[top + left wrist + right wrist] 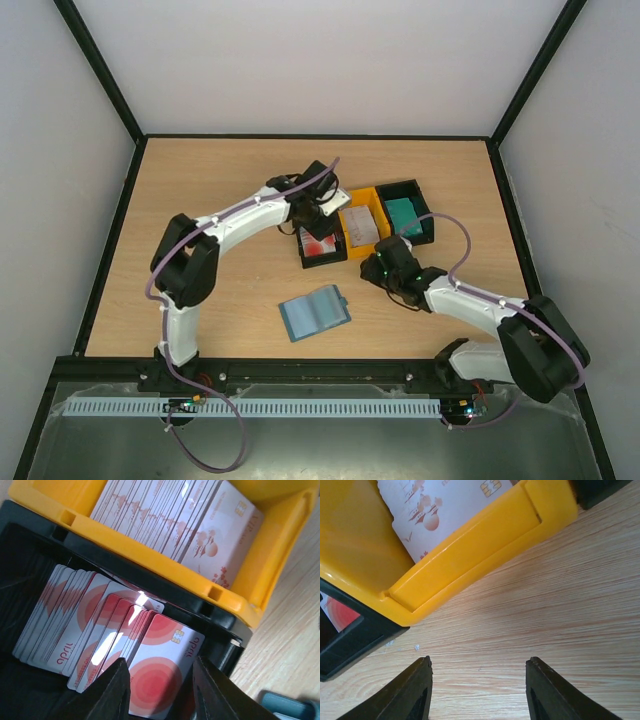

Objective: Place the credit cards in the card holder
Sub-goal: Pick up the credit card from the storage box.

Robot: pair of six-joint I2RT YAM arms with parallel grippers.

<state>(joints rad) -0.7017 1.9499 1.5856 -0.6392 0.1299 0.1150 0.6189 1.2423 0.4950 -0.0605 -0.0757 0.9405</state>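
Right, left gripper (160,680) hangs spread directly over the red-and-white cards (75,625), front card (172,642) between its jaws; right gripper (479,680) gapes empty alongside.

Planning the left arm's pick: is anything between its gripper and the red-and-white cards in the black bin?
Nothing visible does. The left gripper is open over the red-and-white cards in the black bin, its fingers flanking the frontmost card.
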